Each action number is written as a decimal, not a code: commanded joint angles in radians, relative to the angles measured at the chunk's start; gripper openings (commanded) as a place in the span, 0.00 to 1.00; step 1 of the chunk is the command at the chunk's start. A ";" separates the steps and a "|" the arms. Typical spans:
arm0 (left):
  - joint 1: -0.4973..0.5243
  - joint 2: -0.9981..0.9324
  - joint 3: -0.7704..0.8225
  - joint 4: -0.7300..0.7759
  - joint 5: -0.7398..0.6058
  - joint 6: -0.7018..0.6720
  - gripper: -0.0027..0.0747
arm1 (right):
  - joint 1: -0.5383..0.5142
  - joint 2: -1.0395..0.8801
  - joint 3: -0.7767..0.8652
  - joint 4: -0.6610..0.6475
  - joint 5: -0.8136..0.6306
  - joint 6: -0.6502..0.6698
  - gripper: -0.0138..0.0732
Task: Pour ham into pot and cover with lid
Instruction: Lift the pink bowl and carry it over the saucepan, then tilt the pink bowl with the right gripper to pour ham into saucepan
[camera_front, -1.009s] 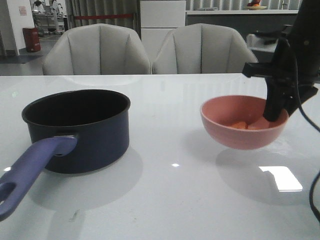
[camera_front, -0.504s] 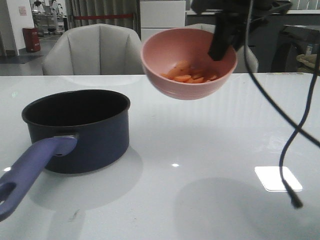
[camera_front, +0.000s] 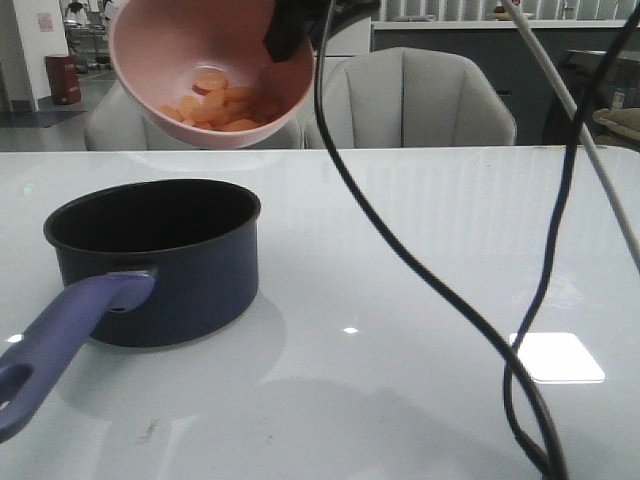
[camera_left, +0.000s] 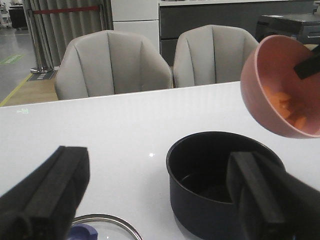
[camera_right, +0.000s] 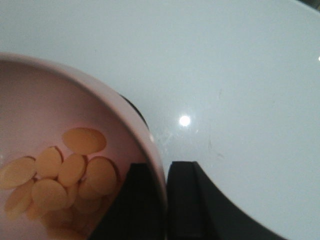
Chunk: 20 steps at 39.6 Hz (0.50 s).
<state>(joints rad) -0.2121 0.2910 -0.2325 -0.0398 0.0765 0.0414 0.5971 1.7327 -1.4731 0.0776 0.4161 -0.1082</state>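
— What stands behind the glossy white table (camera_front: 420, 260)?

— Two pale grey padded chairs with ribbed backs (camera_left: 112, 62), side by side and pushed close to its far edge. Behind them is a white cabinet (camera_left: 134, 15) with grey curtains (camera_left: 65, 22) beside it.

— Anything over the table itself?

— Dark cables (camera_front: 370, 215) and one pale grey cable (camera_front: 575, 130) hang in loops on the right side. A bright square of light (camera_front: 557, 357) is reflected on the tabletop there.

— And far back on the left?

— A red bin (camera_front: 62, 79) on the floor.
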 joint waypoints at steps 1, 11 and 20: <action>-0.008 0.004 -0.029 -0.003 -0.077 -0.001 0.82 | 0.012 -0.020 -0.036 -0.022 -0.180 -0.010 0.32; -0.008 0.004 -0.029 -0.003 -0.077 -0.001 0.82 | 0.042 0.068 -0.035 -0.111 -0.381 -0.010 0.32; -0.008 0.004 -0.029 -0.003 -0.077 -0.001 0.82 | 0.052 0.102 -0.030 -0.211 -0.562 -0.010 0.32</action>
<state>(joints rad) -0.2121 0.2910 -0.2325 -0.0398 0.0765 0.0414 0.6443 1.8909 -1.4731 -0.0772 0.0283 -0.1105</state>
